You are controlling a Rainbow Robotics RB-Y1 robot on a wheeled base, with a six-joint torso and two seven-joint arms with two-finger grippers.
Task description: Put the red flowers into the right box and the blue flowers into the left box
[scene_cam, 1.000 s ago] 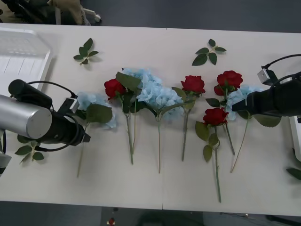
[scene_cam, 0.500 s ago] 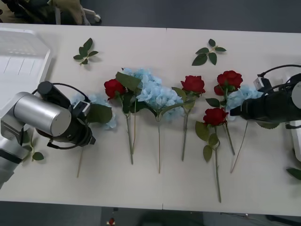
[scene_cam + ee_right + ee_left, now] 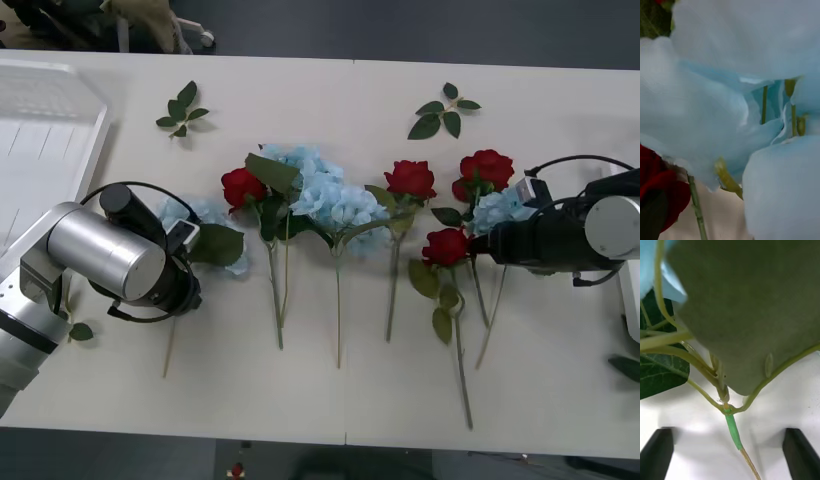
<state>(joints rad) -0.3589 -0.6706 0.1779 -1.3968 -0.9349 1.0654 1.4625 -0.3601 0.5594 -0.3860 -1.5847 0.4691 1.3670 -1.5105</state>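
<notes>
A: In the front view, nothing is seen to have been sorted yet. The large white ribbed plastic bin, the left box (image 3: 45,140), is found at the far left of the white table (image 3: 330,390), and no bloom can be made out inside it. The plain white tray rim of the right box (image 3: 628,290) is glimpsed at the right edge.

B: And the flowers?

A: All are laid out on the table. The dark-red artificial roses, the red flowers (image 3: 411,179), are spread across the middle and right; the pale sky-blue hydrangea clusters, the blue flowers (image 3: 335,200), are bunched in the centre, with one head at each end of the row. Two bloomless green leaf sprigs (image 3: 181,109) are left near the far side.

B: The arms?

A: The left end effector (image 3: 190,285) is lowered over the leftmost blue stem; the right end effector (image 3: 482,243) is pushed in at the rightmost blue head, beside a rose.

B: Right wrist view?

A: Pale blue petals are pressed up against the lens, a rose beside them. The right fingers are not closed.

B: Left wrist view?

A: The left one's black fingers (image 3: 659,450) are spread wide, the green stem lying between them ungripped. The task is judged barely begun: every flower is yet to be boxed.
</notes>
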